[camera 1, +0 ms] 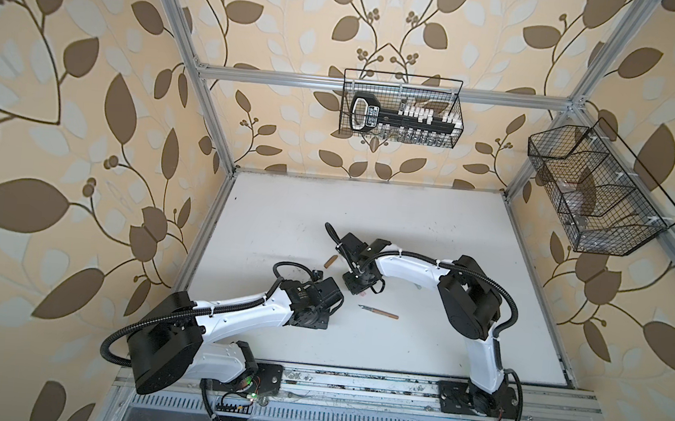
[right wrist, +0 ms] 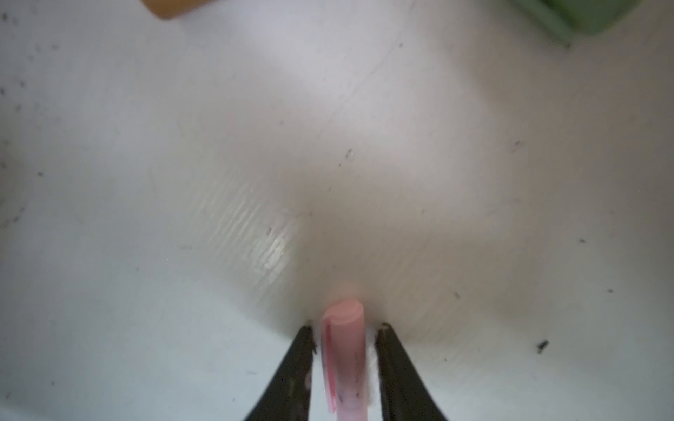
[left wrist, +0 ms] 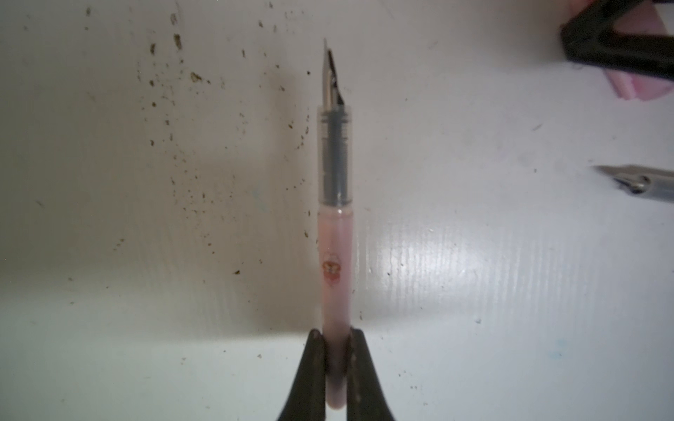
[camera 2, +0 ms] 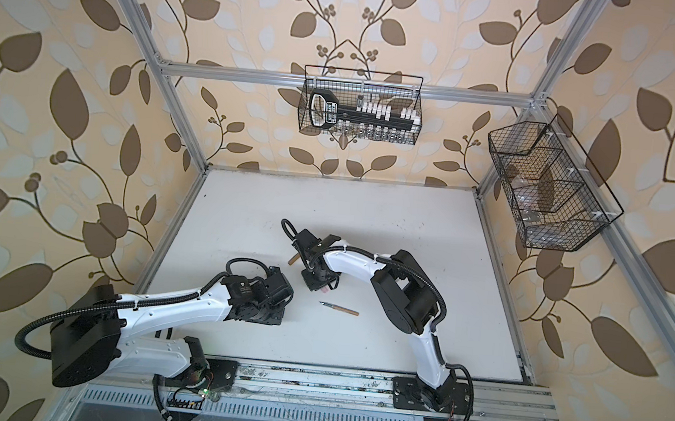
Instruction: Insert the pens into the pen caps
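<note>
Near the slim tan-brown pen (camera 1: 379, 312), left gripper (left wrist: 337, 333) clamps a pastel-pink pen (left wrist: 335, 233); right gripper (right wrist: 345, 326) straddles a short pink cap (right wrist: 346, 357), grip unclear

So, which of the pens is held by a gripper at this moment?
The pink pen: the left gripper is shut on its rear end. The tan-brown pen lies loose on the table.
</note>
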Robot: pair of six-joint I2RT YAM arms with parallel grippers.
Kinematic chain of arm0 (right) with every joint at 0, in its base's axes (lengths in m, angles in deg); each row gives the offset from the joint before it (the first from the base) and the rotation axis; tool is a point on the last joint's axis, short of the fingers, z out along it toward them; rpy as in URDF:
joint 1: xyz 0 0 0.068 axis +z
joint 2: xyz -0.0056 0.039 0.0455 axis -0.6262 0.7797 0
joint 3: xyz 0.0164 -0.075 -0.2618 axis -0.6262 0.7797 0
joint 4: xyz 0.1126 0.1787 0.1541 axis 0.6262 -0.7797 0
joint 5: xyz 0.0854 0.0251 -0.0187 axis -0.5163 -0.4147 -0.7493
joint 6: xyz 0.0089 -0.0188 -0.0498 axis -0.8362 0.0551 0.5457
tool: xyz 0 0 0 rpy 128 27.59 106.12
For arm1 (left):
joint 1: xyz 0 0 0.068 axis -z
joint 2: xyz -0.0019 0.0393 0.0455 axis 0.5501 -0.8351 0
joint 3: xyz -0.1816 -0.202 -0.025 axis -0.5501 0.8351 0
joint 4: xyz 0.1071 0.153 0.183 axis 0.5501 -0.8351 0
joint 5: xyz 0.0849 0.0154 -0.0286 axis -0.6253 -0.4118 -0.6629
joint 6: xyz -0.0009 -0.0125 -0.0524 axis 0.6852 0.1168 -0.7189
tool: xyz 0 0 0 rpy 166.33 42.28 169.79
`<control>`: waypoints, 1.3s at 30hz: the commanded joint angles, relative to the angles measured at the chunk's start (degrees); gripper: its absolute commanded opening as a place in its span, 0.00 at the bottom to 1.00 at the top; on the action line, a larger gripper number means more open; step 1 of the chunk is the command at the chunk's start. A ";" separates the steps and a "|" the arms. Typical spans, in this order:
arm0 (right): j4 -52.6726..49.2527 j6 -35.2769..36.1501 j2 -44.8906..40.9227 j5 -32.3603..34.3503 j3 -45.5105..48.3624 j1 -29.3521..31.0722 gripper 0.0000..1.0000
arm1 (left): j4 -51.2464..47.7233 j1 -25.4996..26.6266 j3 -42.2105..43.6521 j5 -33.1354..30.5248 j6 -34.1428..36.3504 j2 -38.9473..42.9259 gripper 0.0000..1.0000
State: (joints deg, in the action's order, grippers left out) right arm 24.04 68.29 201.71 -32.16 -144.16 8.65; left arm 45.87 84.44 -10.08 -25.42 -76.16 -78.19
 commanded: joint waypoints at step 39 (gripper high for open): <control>0.93 10.68 0.26 -12.17 0.90 -6.01 0.32 | -3.39 2.28 -4.36 -0.15 5.27 -9.25 0.62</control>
State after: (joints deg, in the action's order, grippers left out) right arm 26.49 77.14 200.62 -43.77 -142.06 2.84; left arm 44.74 86.30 -14.19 -25.35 -69.99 -86.98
